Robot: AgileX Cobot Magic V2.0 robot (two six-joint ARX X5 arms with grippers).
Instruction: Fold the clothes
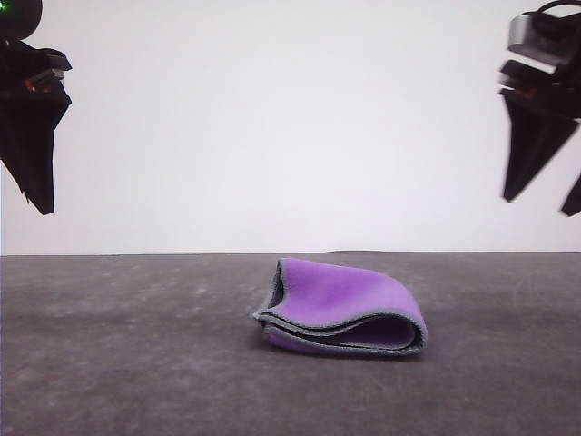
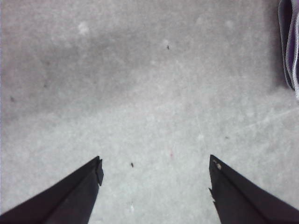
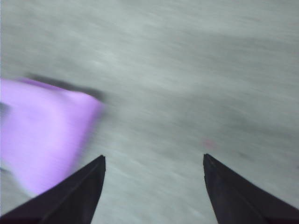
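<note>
The clothes (image 1: 340, 304) are one small purple cloth with a grey hem, lying folded on the grey table slightly right of centre. My left gripper (image 1: 41, 204) hangs high at the far left, well away from it. In its wrist view the left gripper (image 2: 155, 161) is open over bare table, with the cloth's hemmed edge (image 2: 290, 42) at the frame's corner. My right gripper (image 1: 540, 204) hangs high at the far right. Seen from its own wrist, the right gripper (image 3: 154, 158) is open and empty, and the purple cloth (image 3: 42, 135) appears blurred off to one side.
The grey felt-like table (image 1: 127, 363) stretches out on both sides of the cloth. A plain white wall (image 1: 290, 127) stands behind its far edge.
</note>
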